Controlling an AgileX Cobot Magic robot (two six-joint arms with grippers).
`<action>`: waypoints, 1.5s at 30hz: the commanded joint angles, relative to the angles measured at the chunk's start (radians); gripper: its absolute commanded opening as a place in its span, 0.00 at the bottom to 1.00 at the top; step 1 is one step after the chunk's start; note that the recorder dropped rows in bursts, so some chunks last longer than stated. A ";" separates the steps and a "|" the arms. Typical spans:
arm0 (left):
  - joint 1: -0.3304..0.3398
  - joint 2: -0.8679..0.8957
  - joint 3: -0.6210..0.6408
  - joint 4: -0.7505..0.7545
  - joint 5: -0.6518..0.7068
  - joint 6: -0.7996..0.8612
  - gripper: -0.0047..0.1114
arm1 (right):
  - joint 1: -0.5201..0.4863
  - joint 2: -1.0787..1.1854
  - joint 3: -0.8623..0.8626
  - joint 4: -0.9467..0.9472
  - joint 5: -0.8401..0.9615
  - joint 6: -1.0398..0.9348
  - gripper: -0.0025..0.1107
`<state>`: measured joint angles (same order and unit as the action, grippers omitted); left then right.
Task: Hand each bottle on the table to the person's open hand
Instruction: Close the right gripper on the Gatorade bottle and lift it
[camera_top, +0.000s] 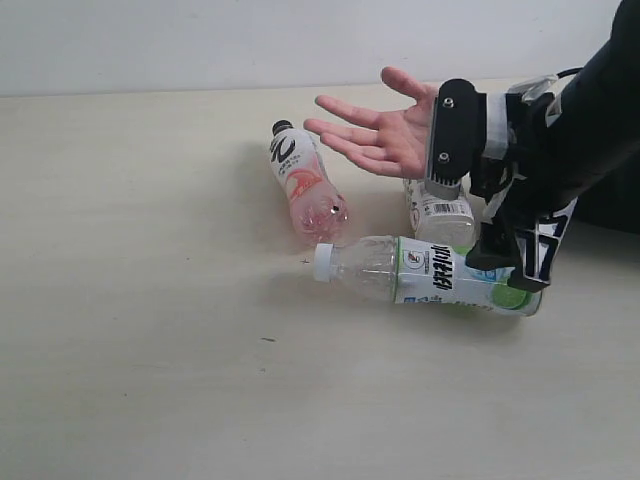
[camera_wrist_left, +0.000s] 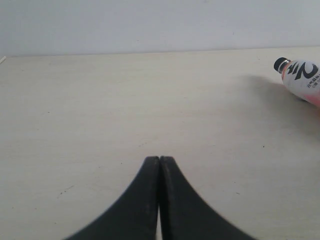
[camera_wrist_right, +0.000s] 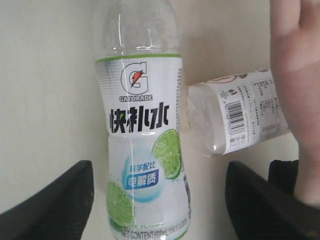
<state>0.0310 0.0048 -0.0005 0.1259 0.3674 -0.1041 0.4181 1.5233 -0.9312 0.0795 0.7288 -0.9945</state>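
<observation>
While coming down to the lime-label bottle (camera_top: 440, 275), lying on the table (camera_top: 150, 350) near the open hand (camera_top: 385, 135), with right gripper (camera_wrist_right: 160, 200) spread wide and empty, left gripper (camera_wrist_left: 159, 167) shut on nothing: grasp step for 1 bottle, next calling for closing squarely, then lifting handward.

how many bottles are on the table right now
3. The pink-label bottle lies left of the person's hand, the white-label bottle just under the hand, the lime-label bottle nearest the camera. The right arm could hide another.

Exterior view overlooks the table (camera_top: 150, 400); the close right wrist view shares its lime-label bottle (camera_top: 430, 275).
</observation>
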 joint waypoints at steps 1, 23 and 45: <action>-0.004 -0.005 0.001 0.000 -0.004 -0.004 0.06 | 0.001 0.053 -0.003 -0.008 -0.029 -0.027 0.64; -0.004 -0.005 0.001 0.000 -0.004 -0.004 0.06 | 0.001 0.230 -0.003 -0.002 -0.071 -0.027 0.64; -0.004 -0.005 0.001 0.000 -0.004 -0.004 0.06 | 0.001 0.259 -0.003 0.033 -0.134 -0.023 0.67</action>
<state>0.0310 0.0048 -0.0005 0.1259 0.3674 -0.1041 0.4181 1.7796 -0.9312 0.1061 0.6024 -1.0143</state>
